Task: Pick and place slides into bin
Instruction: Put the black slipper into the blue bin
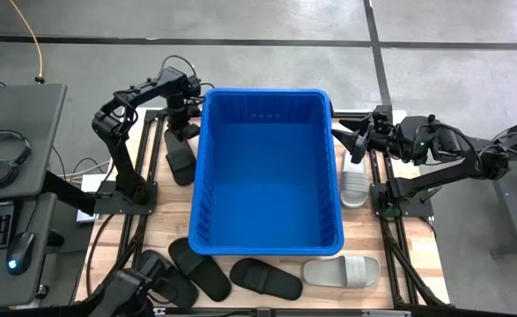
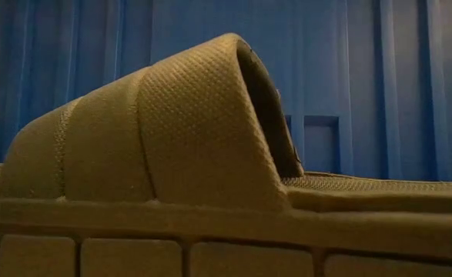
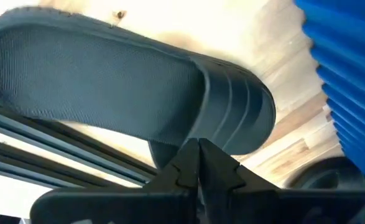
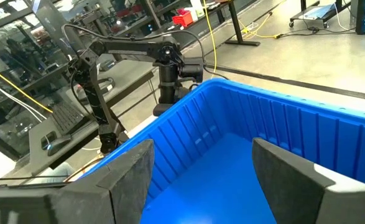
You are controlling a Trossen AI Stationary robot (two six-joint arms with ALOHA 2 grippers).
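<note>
The blue bin (image 1: 267,167) stands in the middle of the table with nothing in it. A black slide (image 1: 179,160) lies along the bin's left wall, and my left gripper (image 1: 186,132) is shut at its far end, pointing steeply down. My right gripper (image 4: 207,180) hangs open over the bin's right rim and touches nothing. A grey slide (image 1: 353,185) lies right of the bin. Three black slides (image 1: 265,278) (image 1: 199,268) (image 1: 164,275) and a grey one (image 1: 342,270) lie along the near edge. One slide (image 2: 195,131) fills the low view. My left gripper (image 3: 198,152) is shut above the black slide. The fingers slant down from above and hold nothing. The slide lies on the table.
Dark frame rails (image 3: 51,134) run along the table's left side, close beside the slide under my left gripper. The bin's ribbed wall (image 3: 350,74) stands close on its other side. A desk with headphones (image 1: 1,157) and a mouse (image 1: 18,251) stands left of the table.
</note>
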